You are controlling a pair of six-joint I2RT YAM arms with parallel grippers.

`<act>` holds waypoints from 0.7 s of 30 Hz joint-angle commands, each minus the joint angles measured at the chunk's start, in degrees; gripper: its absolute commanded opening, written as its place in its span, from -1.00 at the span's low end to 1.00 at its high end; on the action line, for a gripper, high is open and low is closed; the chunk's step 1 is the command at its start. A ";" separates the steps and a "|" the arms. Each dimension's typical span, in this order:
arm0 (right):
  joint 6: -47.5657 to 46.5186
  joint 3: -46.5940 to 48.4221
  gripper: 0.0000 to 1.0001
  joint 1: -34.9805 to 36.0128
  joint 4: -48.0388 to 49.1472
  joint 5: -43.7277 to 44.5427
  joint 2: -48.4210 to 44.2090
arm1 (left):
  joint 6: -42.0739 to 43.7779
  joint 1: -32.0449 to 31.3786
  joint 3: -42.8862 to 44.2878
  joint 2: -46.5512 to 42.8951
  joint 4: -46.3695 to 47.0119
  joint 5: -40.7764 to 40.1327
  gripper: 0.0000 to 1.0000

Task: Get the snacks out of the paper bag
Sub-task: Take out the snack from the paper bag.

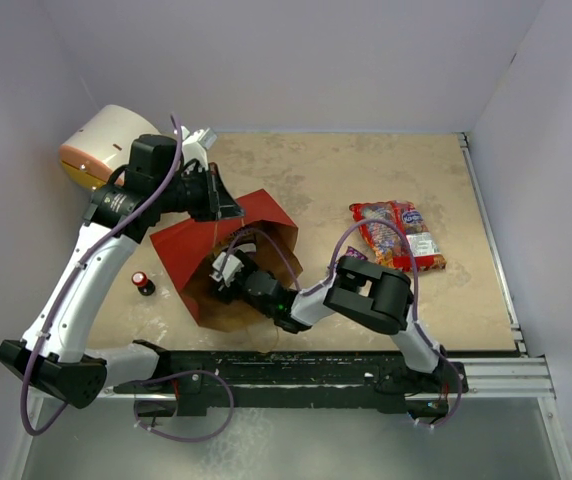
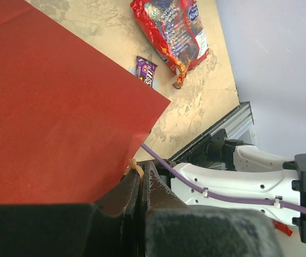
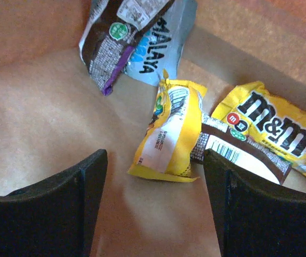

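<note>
currently right claw (image 3: 154, 176) spread wide inside paper bag (image 1: 261, 215), hovering over small yellow packet (image 3: 169, 128), m&m's packet (image 3: 270, 128) touching it, silvery-blue wrapper (image 3: 142, 43) behind. left claw (image 2: 140, 172) pinched tight on bag's string handle. farther out on worktop (image 1: 316, 170): red-and-clear bag (image 1: 398, 232), purple wrapper (image 2: 146, 71) near it.

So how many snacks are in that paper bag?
5 show inside the paper bag: a silvery-blue packet and a dark brown-purple one at the back, a small yellow packet in the middle, a yellow M&M's packet touching it on the right, a brown-and-white packet between the yellow ones. More may be hidden.
</note>
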 commanded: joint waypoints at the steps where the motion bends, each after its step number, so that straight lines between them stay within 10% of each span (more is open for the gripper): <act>1: 2.34 5.37 0.51 0.00 0.29 5.53 1.15 | 0.07 -0.05 3.22 0.64 1.68 1.06 -1.00; 21: -3.35 8.87 -0.32 0.03 -5.15 7.41 2.69 | 1.54 -0.03 2.39 -0.69 1.13 0.27 -1.00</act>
